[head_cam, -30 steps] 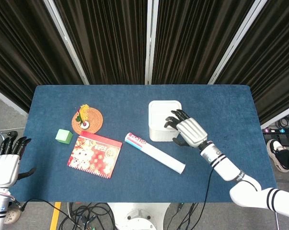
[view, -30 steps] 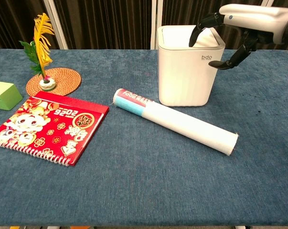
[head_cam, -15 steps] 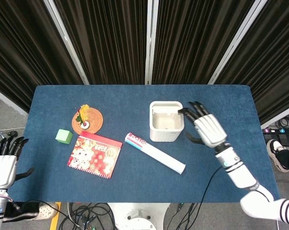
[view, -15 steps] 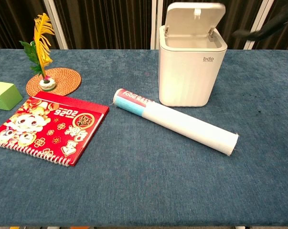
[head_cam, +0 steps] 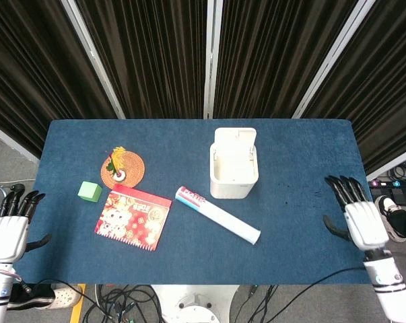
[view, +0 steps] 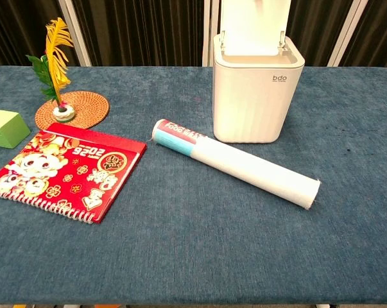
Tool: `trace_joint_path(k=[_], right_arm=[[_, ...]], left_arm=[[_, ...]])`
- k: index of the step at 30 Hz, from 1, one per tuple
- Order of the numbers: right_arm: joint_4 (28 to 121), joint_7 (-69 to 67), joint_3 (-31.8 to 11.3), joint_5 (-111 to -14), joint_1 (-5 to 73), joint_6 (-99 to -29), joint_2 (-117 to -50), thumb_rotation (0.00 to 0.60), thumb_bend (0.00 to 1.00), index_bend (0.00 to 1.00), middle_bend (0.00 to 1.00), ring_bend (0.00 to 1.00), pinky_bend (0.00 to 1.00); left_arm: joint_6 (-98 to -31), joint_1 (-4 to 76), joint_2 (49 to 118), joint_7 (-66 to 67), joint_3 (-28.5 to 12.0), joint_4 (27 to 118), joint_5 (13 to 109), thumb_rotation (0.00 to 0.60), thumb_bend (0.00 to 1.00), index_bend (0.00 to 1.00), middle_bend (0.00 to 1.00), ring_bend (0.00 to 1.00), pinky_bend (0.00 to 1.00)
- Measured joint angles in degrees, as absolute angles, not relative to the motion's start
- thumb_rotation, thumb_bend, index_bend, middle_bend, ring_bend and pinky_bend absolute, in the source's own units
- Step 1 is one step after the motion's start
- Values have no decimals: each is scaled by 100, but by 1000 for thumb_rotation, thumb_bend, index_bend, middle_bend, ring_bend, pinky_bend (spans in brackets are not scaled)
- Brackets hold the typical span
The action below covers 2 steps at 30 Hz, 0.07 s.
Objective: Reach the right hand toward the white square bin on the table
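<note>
Your right hand [head_cam: 361, 223] has pulled back from the bin [head_cam: 233, 171] to the surface's right edge, well apart from it, fingers spread and empty. The bin stands mid-surface, lid now upright, so you'd need to reach again.

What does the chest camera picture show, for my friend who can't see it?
A white square plastic bin stands on a blue cloth table, its lid up. A white paper roll lies before it, with a red spiral calendar further left. No hands show.
</note>
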State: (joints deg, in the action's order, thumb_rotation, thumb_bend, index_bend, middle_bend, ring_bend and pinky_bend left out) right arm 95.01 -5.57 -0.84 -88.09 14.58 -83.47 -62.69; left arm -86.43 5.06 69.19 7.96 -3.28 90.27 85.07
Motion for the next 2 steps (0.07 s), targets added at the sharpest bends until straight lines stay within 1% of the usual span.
trace_joint_path(k=[2], right_arm=[[9459, -640, 38, -8920, 1274, -8506, -6274, 600, 290, 0, 34, 0, 0]], left_arm=[[-8663, 493, 6928, 813, -322, 9035, 8510, 600, 0, 145, 113, 23, 20]])
